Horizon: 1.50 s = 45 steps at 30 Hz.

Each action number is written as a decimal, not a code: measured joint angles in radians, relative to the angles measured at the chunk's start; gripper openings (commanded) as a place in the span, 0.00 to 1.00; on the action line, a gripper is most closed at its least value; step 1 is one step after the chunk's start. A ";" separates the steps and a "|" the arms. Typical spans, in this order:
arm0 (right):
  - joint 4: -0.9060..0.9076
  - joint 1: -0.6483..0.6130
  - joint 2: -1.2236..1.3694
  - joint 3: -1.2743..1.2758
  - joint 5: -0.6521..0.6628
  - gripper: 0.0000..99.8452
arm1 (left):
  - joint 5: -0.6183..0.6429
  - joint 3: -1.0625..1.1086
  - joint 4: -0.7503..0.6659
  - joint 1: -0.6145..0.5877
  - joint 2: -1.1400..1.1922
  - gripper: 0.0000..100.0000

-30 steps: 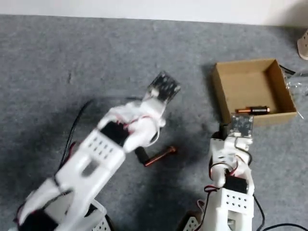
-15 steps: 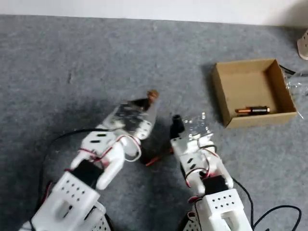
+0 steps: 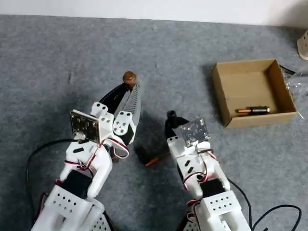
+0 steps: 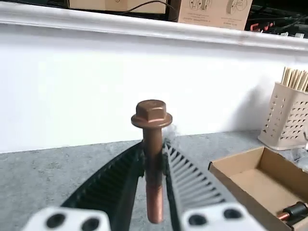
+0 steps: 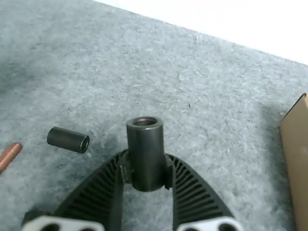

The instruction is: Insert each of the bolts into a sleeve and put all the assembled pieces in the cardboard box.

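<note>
Standing upright in the left gripper (image 3: 131, 86), a copper-coloured bolt (image 4: 152, 144) was clamped by its shank, hex head up and clear above the fingertips, over the middle of the tabletop (image 3: 48, 48). Just beside it, toward the right edge, the right gripper (image 5: 146, 166) was clenched on a dark sleeve (image 5: 145, 149), also upright, bore facing up. Bolt and sleeve were apart, not mated. A second bolt (image 3: 158, 158) lay flat between the two arms, toward the near edge. A loose sleeve (image 5: 68, 139) lay on its side near that bolt's end, not touching it. The cardboard box (image 3: 220, 96) sat open near the right edge, toward the far side. One assembled piece (image 3: 252, 110) rested inside along its near wall.
</note>
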 measured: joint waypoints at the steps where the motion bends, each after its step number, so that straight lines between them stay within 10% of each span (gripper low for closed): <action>1: 0.000 0.000 0.000 0.000 0.000 0.00 | 0.003 0.000 0.000 0.002 -0.002 0.01; 11: -0.189 0.000 0.000 0.006 0.000 0.00 | 0.018 0.009 -0.046 0.043 -0.005 0.01; 21: -0.270 -0.025 0.000 0.006 0.078 0.00 | 0.334 0.109 -0.196 0.068 -0.005 0.01; 45: -0.259 -0.086 0.002 0.006 0.201 0.00 | 0.350 0.104 -0.299 0.127 0.201 0.01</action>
